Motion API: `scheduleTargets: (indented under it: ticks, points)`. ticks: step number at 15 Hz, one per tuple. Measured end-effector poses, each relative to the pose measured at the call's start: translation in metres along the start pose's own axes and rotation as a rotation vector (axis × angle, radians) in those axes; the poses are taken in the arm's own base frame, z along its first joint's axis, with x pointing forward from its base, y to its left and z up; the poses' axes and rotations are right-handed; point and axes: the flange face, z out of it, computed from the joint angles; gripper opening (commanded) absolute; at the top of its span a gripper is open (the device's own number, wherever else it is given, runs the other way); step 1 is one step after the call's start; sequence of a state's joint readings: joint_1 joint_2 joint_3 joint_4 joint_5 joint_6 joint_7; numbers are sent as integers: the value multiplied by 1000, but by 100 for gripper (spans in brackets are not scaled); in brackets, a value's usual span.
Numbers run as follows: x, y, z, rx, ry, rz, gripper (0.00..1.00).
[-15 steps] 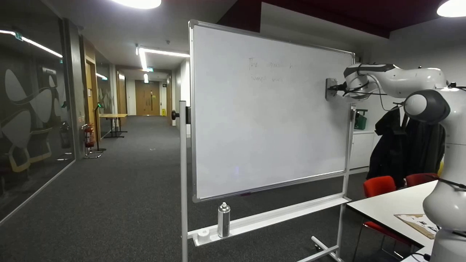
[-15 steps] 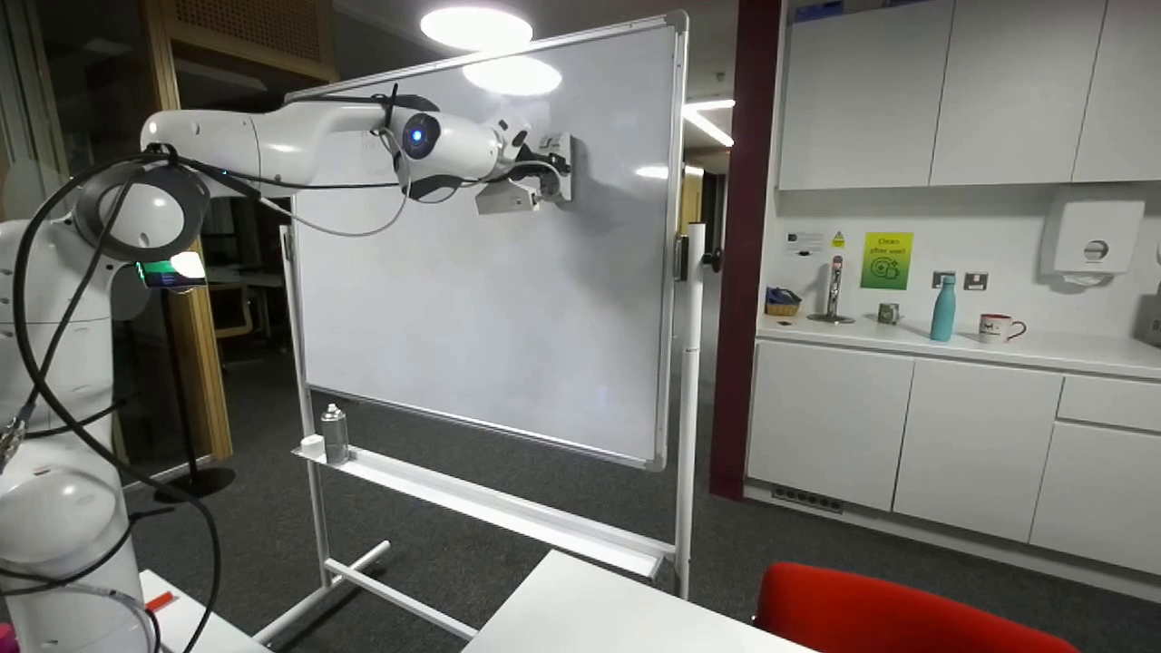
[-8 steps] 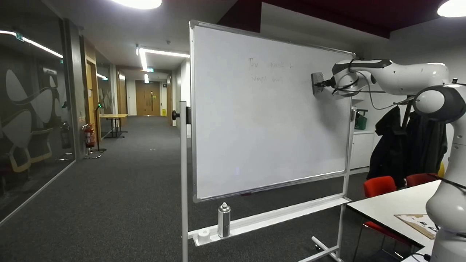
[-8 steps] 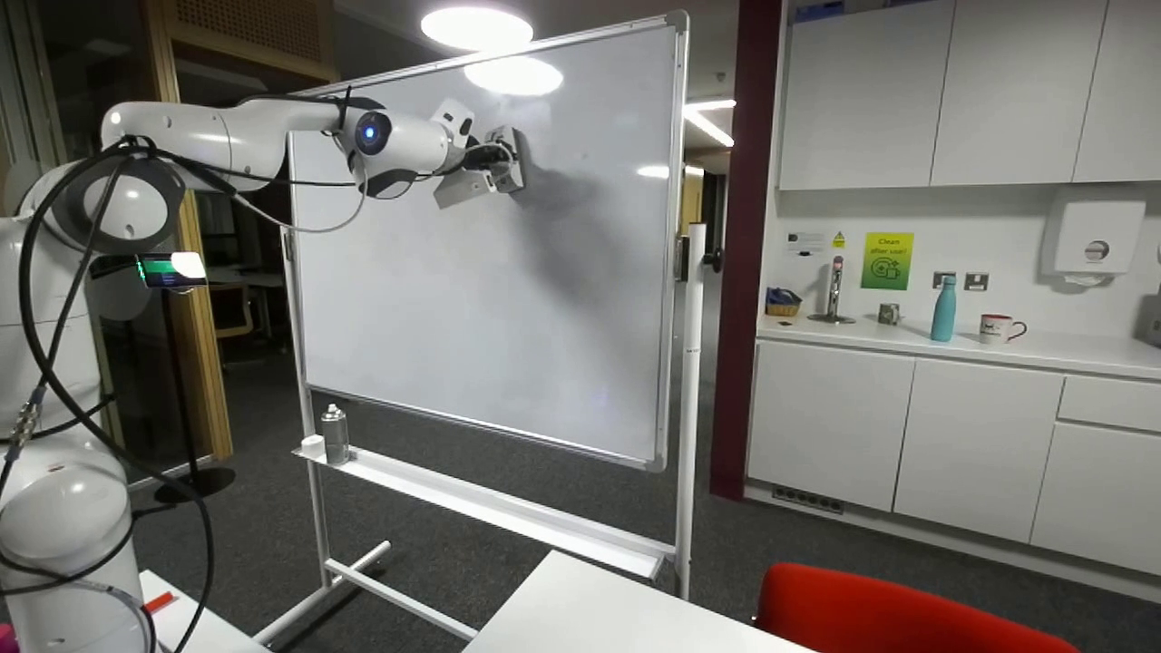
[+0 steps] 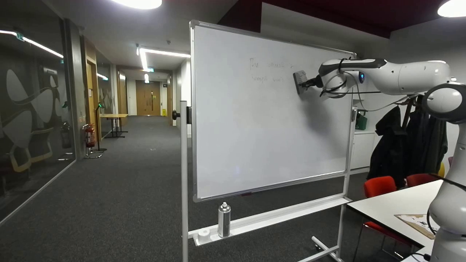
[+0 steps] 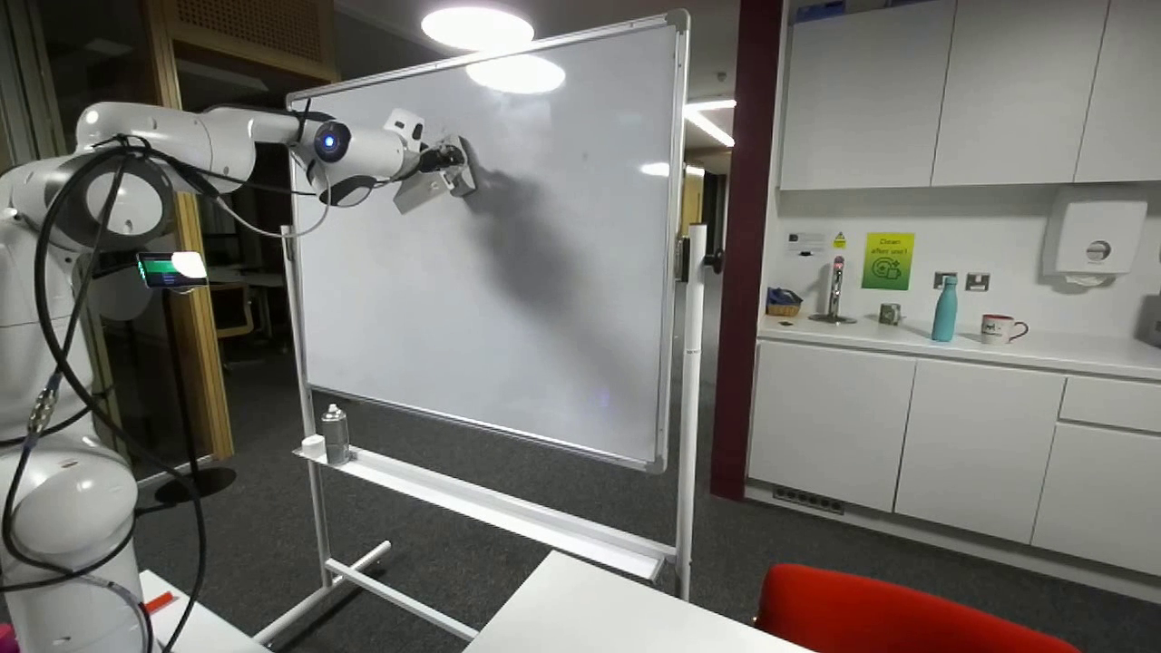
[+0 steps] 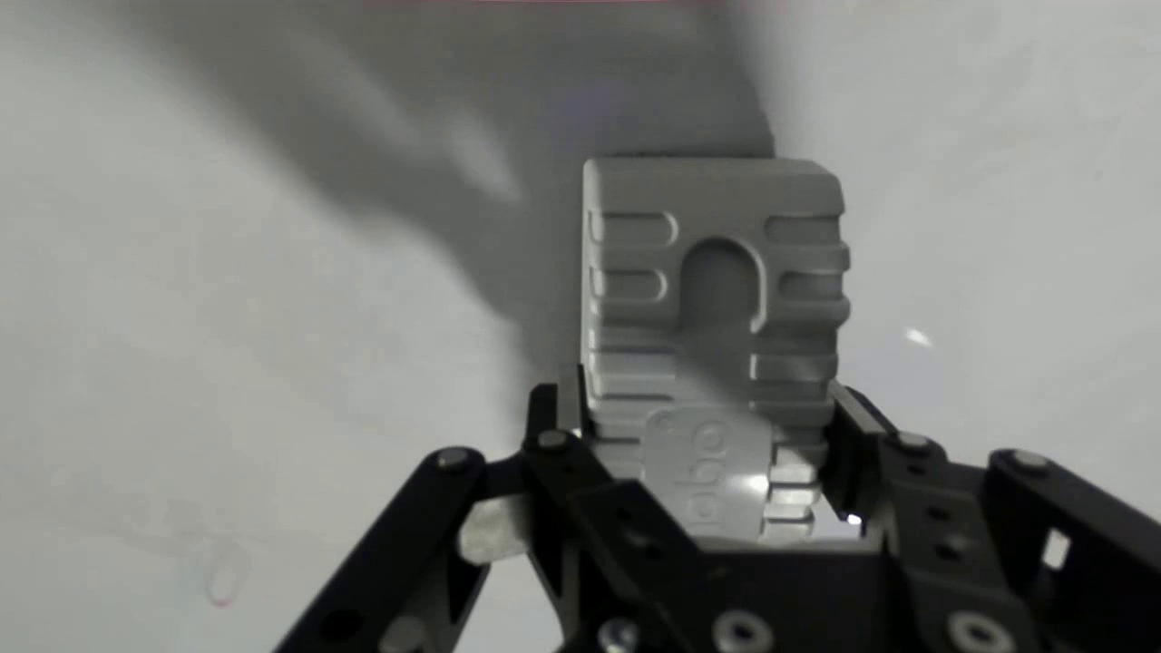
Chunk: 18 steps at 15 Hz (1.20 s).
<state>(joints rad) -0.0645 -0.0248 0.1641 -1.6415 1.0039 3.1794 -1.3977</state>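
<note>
While gripper (image 7: 712,413) is pinching eraser (image 7: 717,349), its fingers (image 7: 544,417) are pressing on the two long sides, at the half with the raised lettering. Other half is sticking out past them, showing ribbed edges and an arch-shaped recess. Eraser is sitting at the upper part of board (image 5: 255,138), back facing the wrist cam, leaning a bit in both exterior views. Can't tell if its face is touching flat. Arm (image 6: 372,152) is reaching across at about that height; a long shadow (image 6: 535,245) is falling down the board from there. Faint writing (image 5: 253,64) is running in two lines just beside the eraser in an exterior view. Below the board, tray (image 6: 508,519) is carrying spray can (image 5: 224,222), upright, with a small white piece (image 5: 203,237) just beside it. Table (image 5: 393,202) is standing near, sheet (image 5: 413,220) lying on it, red chairs (image 5: 379,185) alongside. Counter (image 6: 1107,349) is holding tap (image 6: 835,290), bottle (image 6: 944,310) and mug (image 6: 996,329), well apart from the board.
</note>
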Motion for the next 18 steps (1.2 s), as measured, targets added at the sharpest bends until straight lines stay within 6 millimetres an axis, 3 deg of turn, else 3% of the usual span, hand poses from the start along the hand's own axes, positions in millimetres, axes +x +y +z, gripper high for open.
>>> scheduleTargets:
  ticks: [3,8,11,16,18]
  points:
    - [6,-15,1,16,9,-28,35]
    - [12,0,-4,-8,19,-12,35]
    - [24,41,-15,-72,48,36,35]
    - [21,139,-35,-193,58,120,35]
    - [18,158,-36,-213,57,139,35]
